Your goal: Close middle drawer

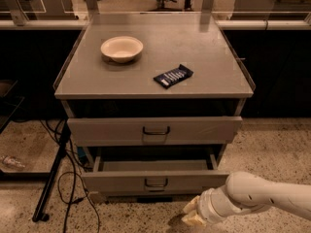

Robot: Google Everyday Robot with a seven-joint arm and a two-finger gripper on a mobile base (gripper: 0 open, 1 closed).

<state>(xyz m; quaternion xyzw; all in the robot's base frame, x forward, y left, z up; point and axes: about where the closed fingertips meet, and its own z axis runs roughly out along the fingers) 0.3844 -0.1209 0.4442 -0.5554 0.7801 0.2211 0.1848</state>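
The middle drawer [154,182] is the lower grey drawer with a shallow front and a small dark loop handle [155,182]. It stands partly open, with a strip of bare grey tray [153,165] showing behind its front. My gripper [194,214], pale, on a white arm [262,195] coming in from the right, is low near the floor. It sits just below and to the right of the drawer's front, and I cannot tell whether it touches it.
Above it a taller-fronted grey drawer [154,130] sticks out slightly. On the cabinet top [204,47] are a white bowl [122,48] and a dark blue snack bar [173,75]. A black stand leg [51,176] and cables [73,188] lie on the floor at the left.
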